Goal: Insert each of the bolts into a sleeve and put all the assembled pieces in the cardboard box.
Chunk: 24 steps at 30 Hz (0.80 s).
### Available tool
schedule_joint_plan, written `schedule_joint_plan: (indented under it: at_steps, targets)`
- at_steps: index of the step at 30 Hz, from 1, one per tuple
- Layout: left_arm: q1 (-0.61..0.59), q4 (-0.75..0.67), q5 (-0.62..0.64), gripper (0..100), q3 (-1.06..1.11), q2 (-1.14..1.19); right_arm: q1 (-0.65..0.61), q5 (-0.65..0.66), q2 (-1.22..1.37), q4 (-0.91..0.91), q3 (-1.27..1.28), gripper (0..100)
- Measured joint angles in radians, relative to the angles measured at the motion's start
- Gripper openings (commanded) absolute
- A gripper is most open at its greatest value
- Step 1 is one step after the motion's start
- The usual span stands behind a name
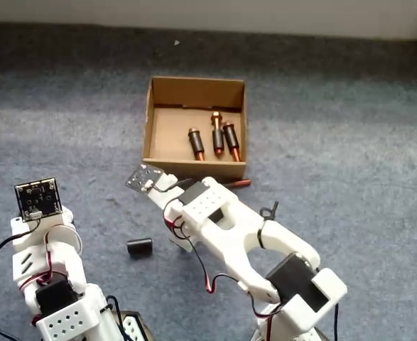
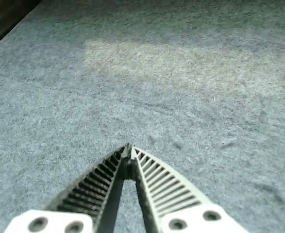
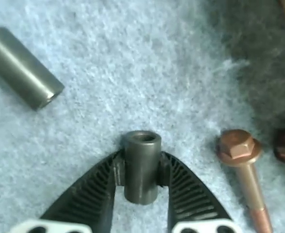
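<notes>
1. The sleeve (image 3: 142, 170) stands upright in our right gripper (image 3: 141, 156), which is clamped on it, near the box (image 1: 194, 168) at about its 6 o'clock.
2. A bolt (image 3: 242, 165) lies just beside it; we should hold the bore upward and steady so the bolt enters straight.
3. A spare sleeve (image 1: 140, 247) lies at the box's 7 o'clock; three assembled pieces (image 1: 215, 142) rest inside.
4. Our left gripper (image 2: 130, 158) is closed, empty, over carpet (image 2: 181, 73).
5. We can read no writing.

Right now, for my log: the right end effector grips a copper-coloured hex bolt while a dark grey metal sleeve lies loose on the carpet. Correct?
No: the right wrist view shows the right end effector shut on a dark grey metal sleeve; the copper-coloured hex bolt lies beside it. Another sleeve lies loose.
</notes>
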Motion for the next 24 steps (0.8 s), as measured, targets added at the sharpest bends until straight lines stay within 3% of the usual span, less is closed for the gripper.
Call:
schedule_joint_plan:
  at_steps: [12,17,24]
  targets:
    - [0.0,0.0,0.0,1,0.0,0.0,-0.002,0.002,0.028,0.097,-0.055,12.2]
    - [0.0,0.0,0.0,1,0.0,0.0,-0.002,0.005,0.028,0.097,-0.055,3.6]
    - [0.0,0.0,0.0,1,0.0,0.0,0.005,0.123,0.029,0.103,-0.055,0.5]
